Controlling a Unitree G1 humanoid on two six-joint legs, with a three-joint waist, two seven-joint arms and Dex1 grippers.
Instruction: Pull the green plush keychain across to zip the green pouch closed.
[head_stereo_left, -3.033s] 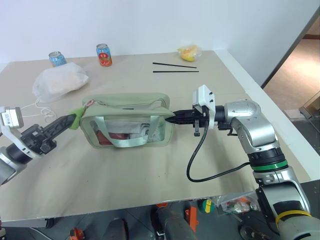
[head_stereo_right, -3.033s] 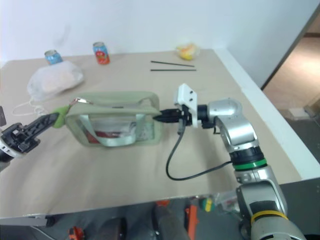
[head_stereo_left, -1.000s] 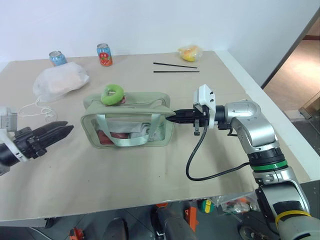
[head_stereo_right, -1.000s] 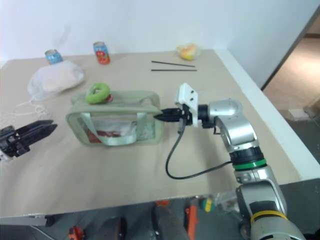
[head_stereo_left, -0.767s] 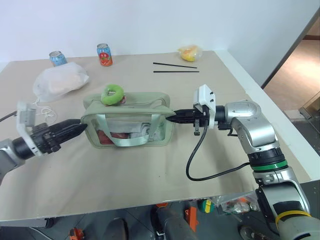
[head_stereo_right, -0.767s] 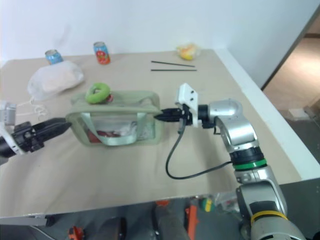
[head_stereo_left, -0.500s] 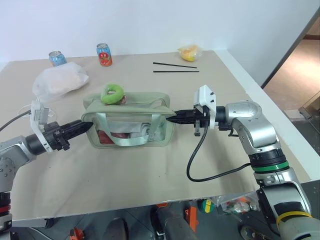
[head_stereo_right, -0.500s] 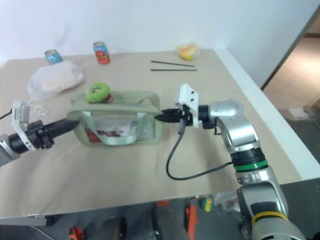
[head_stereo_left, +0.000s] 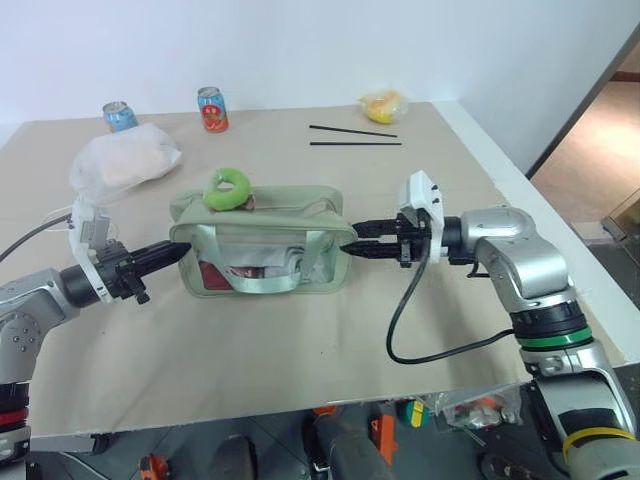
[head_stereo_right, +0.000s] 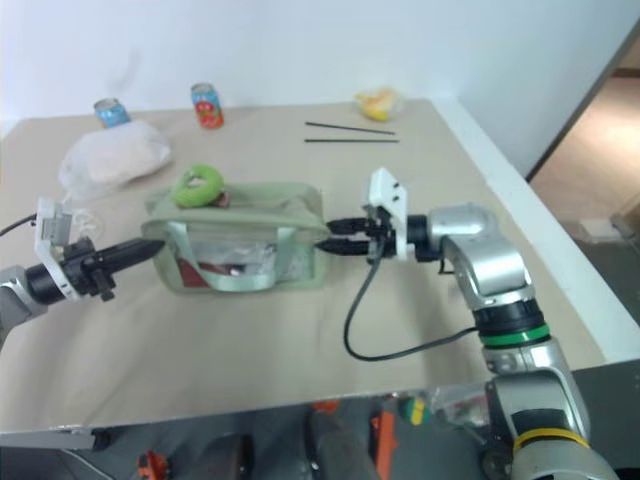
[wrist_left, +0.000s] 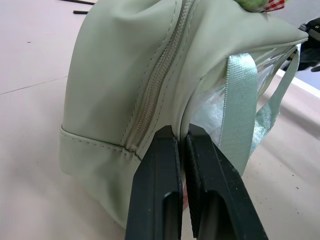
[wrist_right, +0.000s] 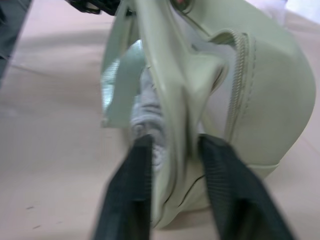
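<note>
The green pouch (head_stereo_left: 268, 216) lies in the middle of the table with its zipper on top. The green plush keychain (head_stereo_left: 227, 188), a bright lime ring, rests on the pouch's top near its left end. My left gripper (head_stereo_left: 178, 251) points level at that left end. In the left wrist view the left gripper (wrist_left: 181, 134) is shut on the pouch's end seam (wrist_left: 125, 75). My right gripper (head_stereo_left: 350, 250) is at the pouch's right end. Its fingers (wrist_right: 136, 165) stand apart on either side of the end fold (wrist_right: 270, 90).
A white plastic bag (head_stereo_left: 124, 162) lies at the back left, with two cans (head_stereo_left: 211, 108) behind it. Two black sticks (head_stereo_left: 355, 136) and a yellow object (head_stereo_left: 379, 104) lie at the back right. A black cable (head_stereo_left: 405, 325) hangs from my right wrist. The table's edge runs along the right.
My left gripper has moved right to the pouch's left end and shut on it. My right gripper has opened at the right end.
</note>
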